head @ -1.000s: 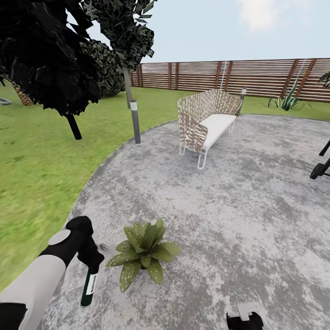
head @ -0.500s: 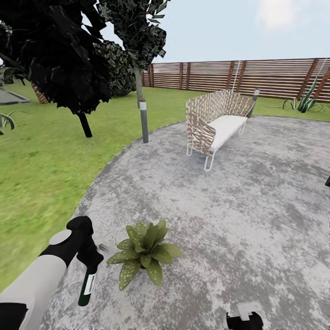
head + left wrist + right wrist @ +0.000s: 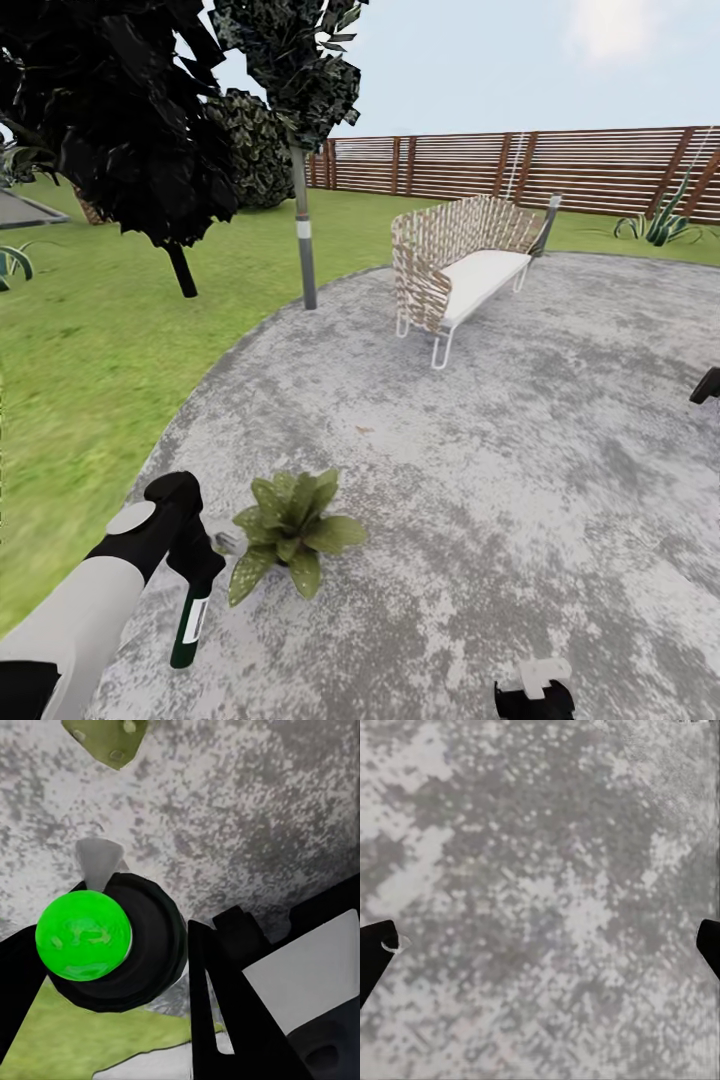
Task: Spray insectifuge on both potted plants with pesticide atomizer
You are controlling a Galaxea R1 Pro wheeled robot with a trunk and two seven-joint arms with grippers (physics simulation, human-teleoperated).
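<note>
Head view: left gripper (image 3: pixel 197 590) clamped on the pesticide atomizer (image 3: pixel 190 628), bottle hanging down over the paving (image 3: pixel 480 480) near its lawn-side edge. One potted plant (image 3: pixel 288 532) sits on the paving just beside the bottle, toward the paving's middle. Woven bench (image 3: pixel 455 270) stands well apart near the far edge; grey bollard lamp (image 3: pixel 304 250) at the paving's rim by the lawn (image 3: pixel 90 360); slat fence (image 3: pixel 540 170) behind. Left wrist view: black fingers (image 3: pixel 225 997) close around the atomizer's black head, a bright green ball in front; a leaf tip (image 3: pixel 105 739) over paving. Right wrist view: right gripper (image 3: pixel 544 945) spread wide over bare mottled paving, holding nothing.
</note>
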